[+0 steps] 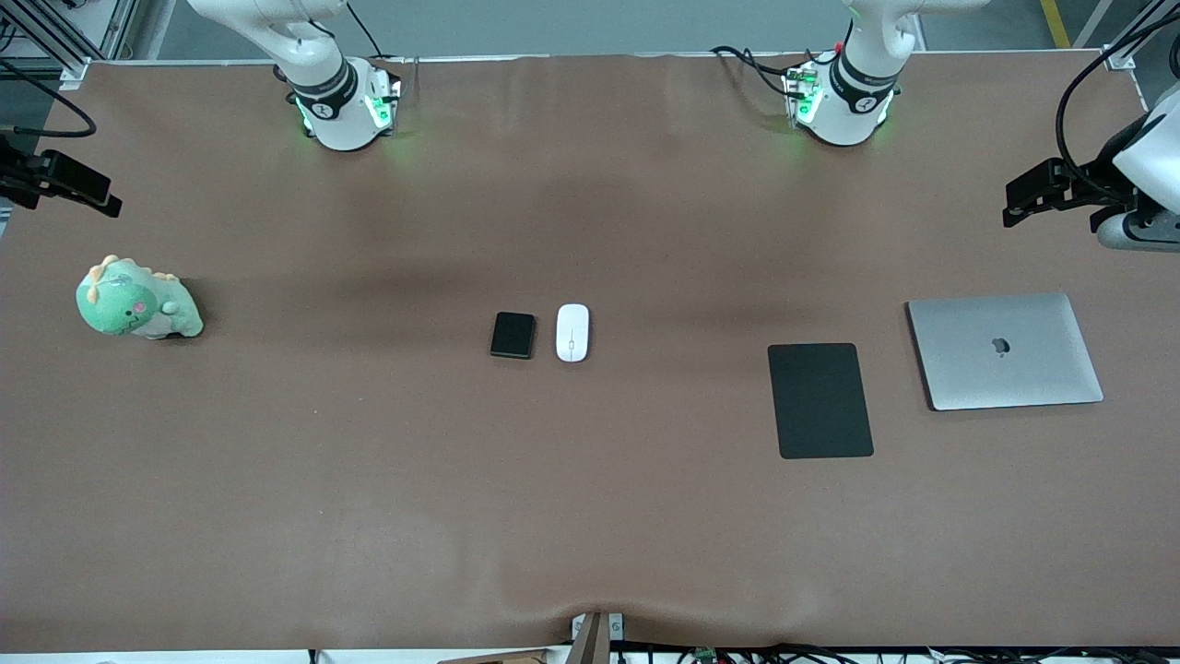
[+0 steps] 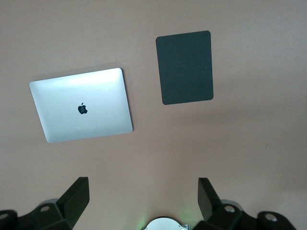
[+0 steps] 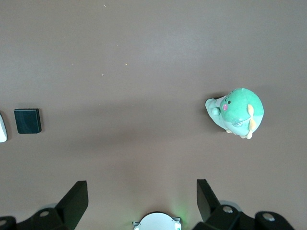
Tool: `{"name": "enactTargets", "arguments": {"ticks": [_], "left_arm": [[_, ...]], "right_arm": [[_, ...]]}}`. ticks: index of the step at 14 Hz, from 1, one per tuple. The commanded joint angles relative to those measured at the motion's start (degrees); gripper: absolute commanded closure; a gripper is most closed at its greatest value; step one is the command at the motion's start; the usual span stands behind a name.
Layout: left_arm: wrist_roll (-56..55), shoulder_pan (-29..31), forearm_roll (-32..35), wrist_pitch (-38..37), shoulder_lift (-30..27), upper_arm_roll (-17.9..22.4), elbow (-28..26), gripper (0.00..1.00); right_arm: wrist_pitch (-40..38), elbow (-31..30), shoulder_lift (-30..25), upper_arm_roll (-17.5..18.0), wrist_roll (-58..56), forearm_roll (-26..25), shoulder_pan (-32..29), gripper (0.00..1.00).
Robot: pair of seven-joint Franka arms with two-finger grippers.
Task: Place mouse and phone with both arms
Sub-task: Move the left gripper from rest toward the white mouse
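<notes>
The white oval mouse (image 1: 572, 332) and the small black phone (image 1: 513, 335) lie side by side at the middle of the brown table, the phone toward the right arm's end. The right wrist view shows the phone (image 3: 28, 120) and a sliver of the mouse (image 3: 2, 128). My left gripper (image 2: 143, 191) is open and empty, high in the air at the left arm's end of the table (image 1: 1037, 195). My right gripper (image 3: 142, 191) is open and empty, high at the right arm's end (image 1: 69, 184). Both are well away from the mouse and phone.
A large flat matte black pad (image 1: 820, 400) and a closed silver laptop (image 1: 1005, 350) lie toward the left arm's end; both show in the left wrist view, pad (image 2: 184, 67) and laptop (image 2: 81, 105). A green plush dinosaur (image 1: 136, 302) sits toward the right arm's end.
</notes>
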Motion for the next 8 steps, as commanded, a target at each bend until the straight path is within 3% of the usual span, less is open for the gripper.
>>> {"name": "enactTargets", "arguments": {"ticks": [1,8], "left_arm": [[2.47,0.26,-0.98,-0.59,-0.21,-0.26,-0.08,0.00],[-0.23,0.17,-2.46,-0.24,1.89,-0.26,0.62,0.00]], "right_arm": [[-0.14,-0.25,-1.05,-0.02,-0.51,-0.26,0.23,0.00],[-0.14,-0.25,-1.05,-0.02,-0.51,-0.26,0.23,0.00]]}}
